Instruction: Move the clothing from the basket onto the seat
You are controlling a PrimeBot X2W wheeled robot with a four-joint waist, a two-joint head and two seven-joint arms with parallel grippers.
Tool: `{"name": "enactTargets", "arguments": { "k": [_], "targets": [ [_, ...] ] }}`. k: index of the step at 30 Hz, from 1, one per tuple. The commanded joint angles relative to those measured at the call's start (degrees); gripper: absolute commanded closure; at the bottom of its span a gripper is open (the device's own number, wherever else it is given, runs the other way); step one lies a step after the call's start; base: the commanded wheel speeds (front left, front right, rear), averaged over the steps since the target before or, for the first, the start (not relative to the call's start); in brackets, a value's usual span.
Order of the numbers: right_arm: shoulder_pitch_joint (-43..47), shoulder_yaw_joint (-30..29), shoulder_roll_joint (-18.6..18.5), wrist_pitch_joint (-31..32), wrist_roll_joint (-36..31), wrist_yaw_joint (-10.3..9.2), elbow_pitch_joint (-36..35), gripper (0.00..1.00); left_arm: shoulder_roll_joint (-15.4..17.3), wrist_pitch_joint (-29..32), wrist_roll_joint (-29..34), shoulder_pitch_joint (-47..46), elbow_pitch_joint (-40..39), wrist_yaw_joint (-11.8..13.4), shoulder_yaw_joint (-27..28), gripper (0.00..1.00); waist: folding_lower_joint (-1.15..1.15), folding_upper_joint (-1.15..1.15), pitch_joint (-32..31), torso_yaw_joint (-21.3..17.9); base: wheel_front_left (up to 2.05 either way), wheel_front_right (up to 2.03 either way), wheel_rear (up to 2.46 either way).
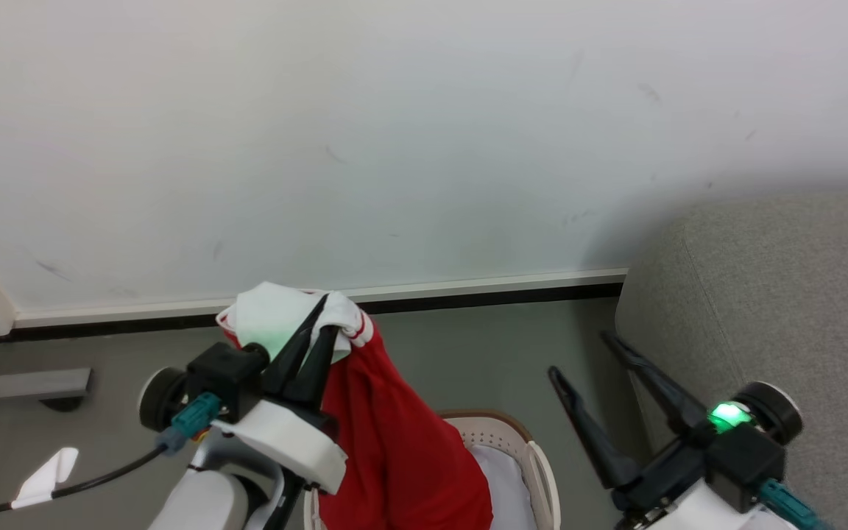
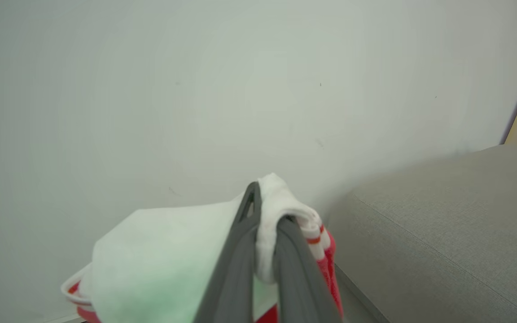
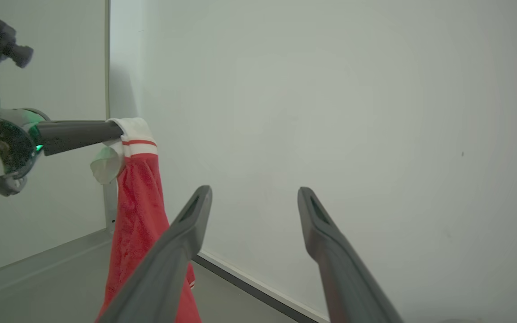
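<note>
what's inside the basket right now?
Inside the basket, pale lining shows. The red garment hanging from the left gripper covers its left part, so anything there is hidden.

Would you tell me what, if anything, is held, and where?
Left pincer pinches the bright red fabric garment by its white striped-trim edge; right pincer holds nothing.

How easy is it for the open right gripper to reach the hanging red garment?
Probably easy, yes. The right gripper is open and empty, the red garment hangs from the shut left gripper beside it, and nothing stands in the gap between them.
</note>
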Motion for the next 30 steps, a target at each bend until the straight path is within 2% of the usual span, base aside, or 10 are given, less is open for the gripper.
{"name": "enactTargets", "arguments": {
  "k": [1,4,9,16,19,20,21,22,25,30],
  "targets": [
    [-1.59,1.70,-0.32,0.05,0.55,-0.12,0.64,0.00,-0.06,0.16,0.61,-0.70,-0.57,-0.21,-0.19,1.00,0.00,0.00,-0.03,0.04,0.00,0.00,0.00],
    [-6.54,8.29,0.60,0.05,1.21,-0.12,4.09,0.00,-0.57,1.24,0.78,-1.56,-1.77,-0.52,-1.28,1.00,0.00,0.00,-0.25,0.06,0.00,0.00,0.00],
    [-13.76,17.34,4.50,0.10,2.36,-0.13,12.99,0.00,-1.69,2.22,1.02,-2.73,-2.72,-0.79,-3.01,1.00,0.00,0.00,-0.40,0.46,0.00,0.00,0.00],
    [-19.81,19.45,10.59,0.08,2.04,-0.13,28.60,0.00,-3.40,3.64,1.24,-3.60,-4.64,-2.11,-6.53,1.00,0.00,0.00,-0.11,1.69,0.00,0.00,0.00],
    [-20.73,20.77,11.99,0.09,5.29,-0.13,33.31,0.00,-3.98,4.20,1.23,-3.85,-5.66,-2.52,-7.81,1.00,0.00,0.00,0.04,2.40,0.00,0.00,0.00],
    [-21.33,21.68,12.19,0.12,6.38,-0.13,34.24,0.49,-4.16,4.30,1.07,-4.00,-5.85,-2.57,-8.05,1.00,0.00,0.00,0.11,2.60,0.00,0.00,0.00],
    [-21.80,22.47,12.34,0.10,7.75,-0.13,34.80,0.81,-4.29,4.45,0.99,-4.09,-5.99,-2.62,-8.23,1.00,0.00,0.00,0.16,2.76,0.00,0.00,0.00],
    [-21.95,23.08,12.39,0.09,9.65,-0.13,35.03,1.00,-4.33,4.61,0.98,-4.19,-6.11,-2.66,-8.38,1.00,0.00,0.00,0.20,2.91,0.00,0.00,0.00],
    [-23.11,24.62,12.36,0.07,13.52,-0.13,34.03,1.00,-4.03,4.68,0.96,-4.15,-6.05,-2.35,-8.25,1.00,0.00,0.00,0.42,3.02,0.00,0.00,0.00],
    [-24.37,23.15,12.35,0.06,15.67,-0.13,33.06,1.00,-3.40,3.83,0.83,-3.44,-5.59,-1.55,-7.64,1.00,0.00,0.00,0.94,2.05,0.00,0.00,0.00]
  ]
}}
